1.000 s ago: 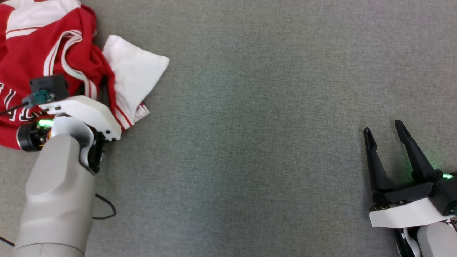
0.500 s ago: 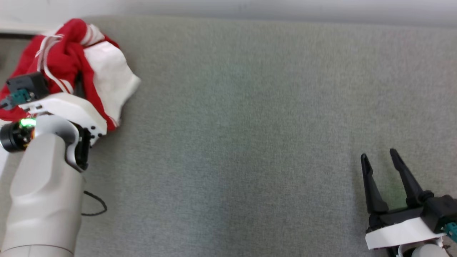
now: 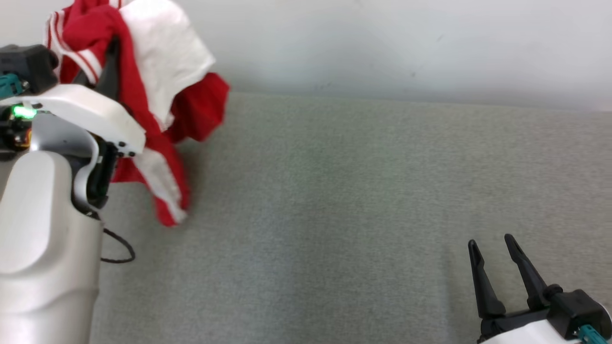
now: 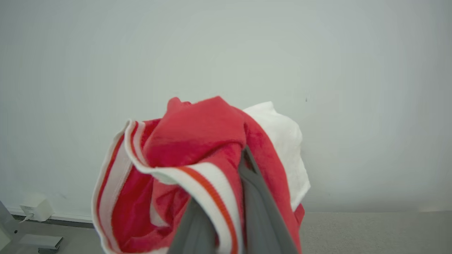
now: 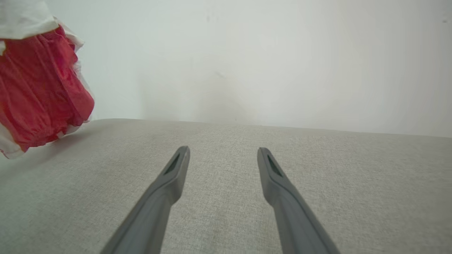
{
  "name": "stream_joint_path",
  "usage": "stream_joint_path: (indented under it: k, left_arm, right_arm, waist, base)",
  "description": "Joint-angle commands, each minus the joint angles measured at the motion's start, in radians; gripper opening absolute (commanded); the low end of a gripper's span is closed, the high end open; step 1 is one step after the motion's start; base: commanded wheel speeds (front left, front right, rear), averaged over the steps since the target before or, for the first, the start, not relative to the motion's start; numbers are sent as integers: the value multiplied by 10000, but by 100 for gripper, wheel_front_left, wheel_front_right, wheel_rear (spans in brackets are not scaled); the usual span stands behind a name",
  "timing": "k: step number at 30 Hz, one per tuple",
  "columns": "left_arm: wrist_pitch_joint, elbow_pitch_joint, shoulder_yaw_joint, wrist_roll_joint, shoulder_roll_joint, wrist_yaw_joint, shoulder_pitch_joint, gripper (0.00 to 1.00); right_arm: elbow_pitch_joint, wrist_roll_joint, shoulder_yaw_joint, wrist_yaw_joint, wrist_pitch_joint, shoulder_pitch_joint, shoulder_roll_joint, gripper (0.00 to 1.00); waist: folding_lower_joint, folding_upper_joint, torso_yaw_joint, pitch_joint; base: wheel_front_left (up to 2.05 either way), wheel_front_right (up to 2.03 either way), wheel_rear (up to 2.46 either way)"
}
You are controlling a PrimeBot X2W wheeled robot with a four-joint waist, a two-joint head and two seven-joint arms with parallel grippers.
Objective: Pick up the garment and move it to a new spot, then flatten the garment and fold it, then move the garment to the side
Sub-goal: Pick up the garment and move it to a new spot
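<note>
- L gripper [image 4: 226, 176] was clamped on the bunched garment [image 3: 198, 112]; cloth draped over its fingers, the rest hung below, seemingly clear of the grey surface [image 3: 334, 215]. Prob. for the carry.
- R gripper [image 3: 491, 241] gaped empty, garment well off to its left; prob. free for flattening.

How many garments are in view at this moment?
1. A red and white garment hangs bunched from the shut left hand, over the grey surface at the robot's left. More could lie outside the frames.
</note>
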Motion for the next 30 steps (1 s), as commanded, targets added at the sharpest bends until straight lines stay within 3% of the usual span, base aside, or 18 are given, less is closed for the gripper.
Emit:
stream_joint_path:
  k: [1, 10, 18, 24, 30]
  left_arm:
    - [119, -366, -31, -79, -47, -38, 180, 0]
    - [1740, -4059, -683, -991, -751, -142, 1255, 0]
    - [2589, -6044, -1819, -1608, -1707, -101, 1716, 0]
    - [2537, -6074, -2665, -1711, -2077, 95, 2011, 0]
    - [1887, -4371, -3316, -1781, -2240, 290, 2589, 0]
  right_arm:
    - [5, 109, -43, -28, 9, 159, 9, 100]
    - [-16, 103, -106, -28, 8, 486, 125, 100]
    - [7, 160, -92, -28, 8, 424, 202, 100]
    - [32, 175, -53, -28, 8, 310, 250, 100]
    - [25, 208, -67, -28, 8, 279, 297, 100]
  waist:
    - [1, 0, -222, -205]
    - [1, 0, -1216, -515]
    - [1, 0, -2382, -555]
    - [1, 0, -3156, -367]
    - [1, 0, -3589, -195]
  base:
    - [0, 0, 0]
    - [0, 0, 0]
    - [0, 0, 0]
    - [0, 0, 0]
    - [0, 0, 0]
